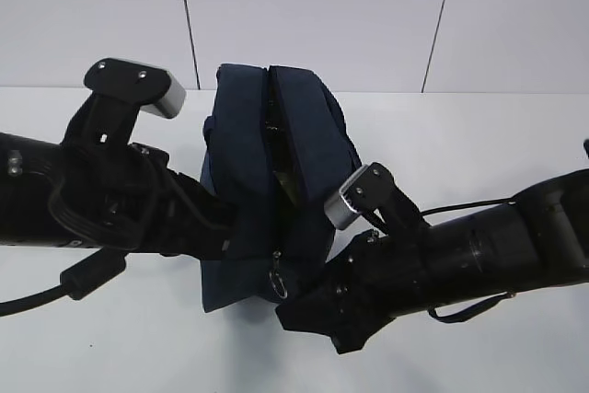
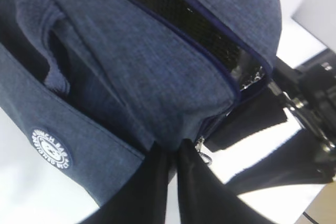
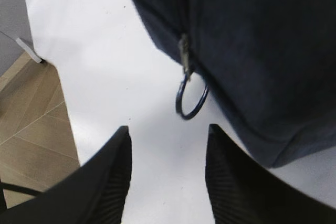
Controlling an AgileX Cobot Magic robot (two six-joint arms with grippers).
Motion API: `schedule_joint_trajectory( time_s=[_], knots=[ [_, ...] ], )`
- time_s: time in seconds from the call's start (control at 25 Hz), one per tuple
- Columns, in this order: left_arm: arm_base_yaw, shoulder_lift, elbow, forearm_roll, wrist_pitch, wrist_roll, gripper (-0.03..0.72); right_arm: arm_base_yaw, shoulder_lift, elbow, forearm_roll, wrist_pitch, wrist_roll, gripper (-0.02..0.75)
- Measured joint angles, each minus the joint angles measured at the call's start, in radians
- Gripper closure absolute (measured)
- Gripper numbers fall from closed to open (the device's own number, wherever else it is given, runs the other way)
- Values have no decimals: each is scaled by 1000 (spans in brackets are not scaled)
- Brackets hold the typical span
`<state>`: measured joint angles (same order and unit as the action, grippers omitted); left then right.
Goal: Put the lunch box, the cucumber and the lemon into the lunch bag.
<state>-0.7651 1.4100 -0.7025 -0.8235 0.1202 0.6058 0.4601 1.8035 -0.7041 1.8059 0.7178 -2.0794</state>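
The dark navy lunch bag (image 1: 248,163) stands mid-table with its zipper running along the top and gaping slightly. What lies inside cannot be made out. The lunch box, the cucumber and the lemon are out of view. My left gripper (image 1: 225,227) is shut, its tips (image 2: 174,150) pinching the lunch bag's (image 2: 131,66) fabric at the upper rim, beside the zipper opening. My right gripper (image 1: 299,310) is low at the bag's near end. It stands open (image 3: 168,132) over bare table, with the ring pull (image 3: 191,100) hanging from the bag (image 3: 252,35) just ahead of the fingers, untouched.
The white table (image 1: 479,135) stretches to both sides, with a grey panelled wall (image 1: 322,6) behind. The table's edge and a wooden floor (image 3: 37,124) show left of my right gripper. A round white logo patch (image 2: 50,149) and a handle loop (image 2: 58,72) are on the bag's side.
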Motion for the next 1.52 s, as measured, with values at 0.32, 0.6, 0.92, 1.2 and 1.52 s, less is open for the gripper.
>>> schedule_joint_trajectory(
  time_s=[0.32, 0.6, 0.92, 1.2, 1.52],
  knots=[
    [0, 0, 0, -2, 0, 0, 685, 0, 15, -53, 0, -51, 8, 368],
    [0, 0, -1, -2, 12, 0, 685, 0, 35, -86, 0, -60, 25, 368],
    [0, 0, -1, -2, 23, 0, 685, 0, 74, -103, 0, -29, 40, 369],
    [0, 0, -1, -2, 23, 0, 685, 0, 75, -119, 0, -28, 49, 486],
    [0, 0, -1, -2, 23, 0, 685, 0, 75, -123, 0, -28, 54, 503]
  ],
)
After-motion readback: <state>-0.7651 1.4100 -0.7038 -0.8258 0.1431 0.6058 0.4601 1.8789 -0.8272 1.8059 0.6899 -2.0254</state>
